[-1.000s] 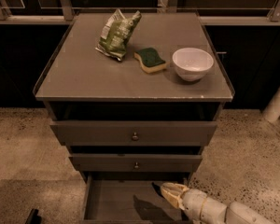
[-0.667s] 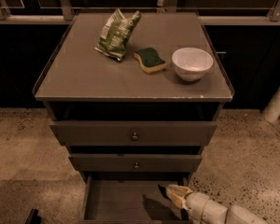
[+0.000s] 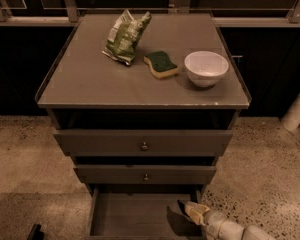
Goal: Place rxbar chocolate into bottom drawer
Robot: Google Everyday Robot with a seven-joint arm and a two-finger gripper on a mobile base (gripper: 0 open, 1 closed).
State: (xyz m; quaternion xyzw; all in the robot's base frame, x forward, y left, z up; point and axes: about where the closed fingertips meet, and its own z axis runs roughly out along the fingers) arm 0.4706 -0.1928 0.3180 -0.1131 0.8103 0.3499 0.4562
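The bottom drawer (image 3: 102,216) is pulled open below two shut grey drawers with round knobs. My gripper (image 3: 189,210) reaches in from the lower right and hangs over the drawer's right side, inside its opening. A dark flat shape (image 3: 177,220) lies just under the gripper's tip. I cannot tell whether it is the rxbar chocolate or a shadow. No black wrapper shows on the cabinet top.
On the cabinet top (image 3: 90,84) lie a green snack bag (image 3: 126,36), a green-and-yellow sponge (image 3: 160,64) and a white bowl (image 3: 206,68). The middle drawer (image 3: 145,175) overhangs the back of the open drawer. Speckled floor surrounds the cabinet.
My gripper has shifted slightly to the right and down within the open bottom drawer. Nothing on the cabinet top has moved.
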